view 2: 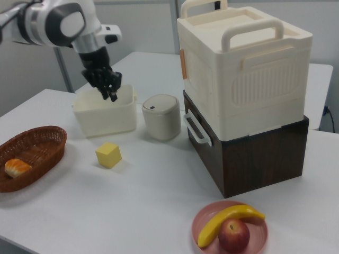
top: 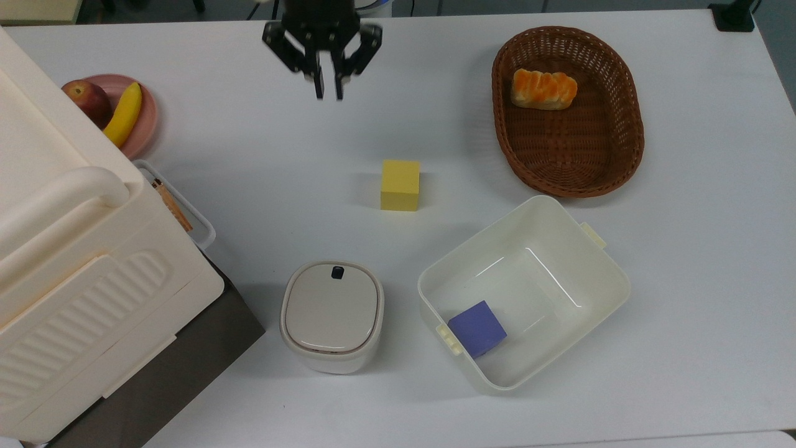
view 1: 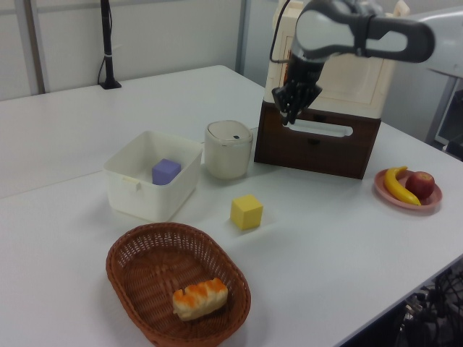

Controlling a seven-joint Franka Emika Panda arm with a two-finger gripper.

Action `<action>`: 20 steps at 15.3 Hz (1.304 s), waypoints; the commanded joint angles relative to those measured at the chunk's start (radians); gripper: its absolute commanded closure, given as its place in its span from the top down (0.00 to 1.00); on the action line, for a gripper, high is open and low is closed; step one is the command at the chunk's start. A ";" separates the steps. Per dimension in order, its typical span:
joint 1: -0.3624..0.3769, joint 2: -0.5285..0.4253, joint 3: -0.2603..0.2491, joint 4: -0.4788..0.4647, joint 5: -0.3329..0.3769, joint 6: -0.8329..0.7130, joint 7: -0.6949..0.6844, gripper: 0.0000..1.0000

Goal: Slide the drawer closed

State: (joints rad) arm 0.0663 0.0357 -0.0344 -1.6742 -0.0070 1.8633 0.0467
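The drawer (top: 193,354) has a dark brown front (view 1: 311,153) and sits under the cream cabinet (top: 68,249). In the right view the drawer front (view 2: 207,159) stands about flush with the cabinet above it. Its white loop handle (top: 200,225) sticks out toward the table and is also in the right view (view 2: 196,129). My gripper (top: 328,92) hangs high over the table's far side, well away from the handle. Its fingers are partly open with nothing between them. The left view puts the gripper (view 1: 286,118) in front of the cabinet's corner; in the right view the gripper (view 2: 112,96) hangs above the white bin.
A yellow block (top: 400,185) lies mid-table. A lidded cream pot (top: 331,315) stands beside the drawer. The white bin (top: 612,264) holds a purple block (top: 477,328). A wicker basket (top: 629,149) holds bread (top: 543,89). A pink plate (top: 151,118) carries an apple and banana.
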 commanded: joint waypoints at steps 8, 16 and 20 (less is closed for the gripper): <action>0.059 0.009 -0.001 0.160 0.002 -0.185 -0.004 1.00; 0.059 0.009 -0.004 0.159 0.001 -0.207 0.027 1.00; 0.056 0.009 -0.004 0.159 0.001 -0.204 0.028 1.00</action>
State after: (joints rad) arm 0.1192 0.0392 -0.0309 -1.5375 -0.0069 1.6928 0.0586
